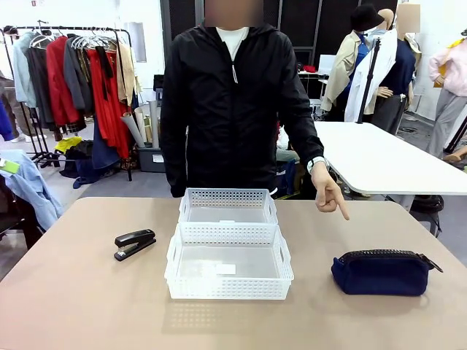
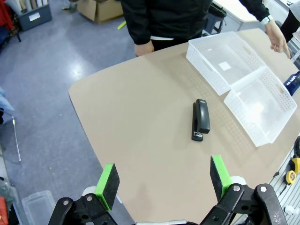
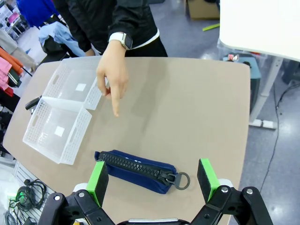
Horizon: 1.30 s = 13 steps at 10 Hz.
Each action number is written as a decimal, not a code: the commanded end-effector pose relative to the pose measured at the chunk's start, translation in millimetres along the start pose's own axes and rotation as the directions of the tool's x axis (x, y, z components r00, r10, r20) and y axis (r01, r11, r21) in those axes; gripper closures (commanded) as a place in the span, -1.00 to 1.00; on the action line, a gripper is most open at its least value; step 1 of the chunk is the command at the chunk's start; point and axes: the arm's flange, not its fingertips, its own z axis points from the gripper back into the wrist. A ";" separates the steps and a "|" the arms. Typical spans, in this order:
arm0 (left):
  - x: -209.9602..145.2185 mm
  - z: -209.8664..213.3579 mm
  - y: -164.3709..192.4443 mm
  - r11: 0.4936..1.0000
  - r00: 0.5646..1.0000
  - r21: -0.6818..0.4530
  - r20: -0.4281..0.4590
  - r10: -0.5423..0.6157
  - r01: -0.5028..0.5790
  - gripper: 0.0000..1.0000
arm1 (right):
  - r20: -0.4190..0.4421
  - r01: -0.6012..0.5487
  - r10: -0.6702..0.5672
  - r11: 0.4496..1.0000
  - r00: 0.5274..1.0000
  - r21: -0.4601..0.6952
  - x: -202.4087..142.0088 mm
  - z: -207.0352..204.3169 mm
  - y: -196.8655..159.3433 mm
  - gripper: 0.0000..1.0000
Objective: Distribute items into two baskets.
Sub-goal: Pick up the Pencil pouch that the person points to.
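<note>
Looking across the table (image 1: 73, 306) from my remote station, I see two white lattice baskets set end to end and touching at its middle. The near basket (image 1: 228, 290) lies toward the robot and the far basket (image 1: 228, 197) toward the person standing at the far edge; each has a small white label on its floor. The black stapler (image 1: 134, 243) lies flat on the tabletop on the robot's left, just beside the near basket but apart from it. The navy pouch (image 1: 381, 273) lies on the robot's right, well apart from the baskets, with its zipper uppermost and its ring pull (image 3: 182, 180) at the end away from them. The person's hand (image 1: 330, 195), a watch on its wrist, hangs above the table between the far basket and the pouch, index finger pointing downward. My left gripper (image 2: 163, 180) hovers above the table's left side with its green pads spread wide and nothing between them, the stapler lying ahead of it. My right gripper (image 3: 153, 178) hovers above the pouch, likewise wide and holding nothing; in its wrist view the pouch stretches across the gap between the two pads.
</note>
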 end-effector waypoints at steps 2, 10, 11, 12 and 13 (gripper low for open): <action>-1.2 -0.1 2.4 1.000 1.000 -0.014 0.022 -0.017 0.018 -1.00 | 0.002 -0.001 0.001 1.000 1.000 0.002 0.2 0.4 0.3 -1.00; -1.2 -0.1 2.4 1.000 1.000 -0.014 0.022 -0.017 0.018 -1.00 | -0.061 -0.234 0.238 0.970 0.969 0.067 38.4 -25.2 14.8 -1.00; -1.2 -0.1 2.4 1.000 1.000 -0.014 0.022 -0.017 0.018 -1.00 | -0.069 -0.320 0.325 0.944 0.943 0.084 50.1 -29.6 21.9 -1.00; -1.2 -0.1 2.4 1.000 1.000 -0.014 0.022 -0.017 0.018 -1.00 | -0.098 -0.392 0.404 0.912 0.909 0.123 58.8 -36.1 29.3 -1.00; -1.2 -0.1 2.4 1.000 1.000 -0.014 0.022 -0.017 0.018 -1.00 | -0.136 -0.478 0.502 0.861 0.854 0.173 62.5 -46.0 37.3 -1.00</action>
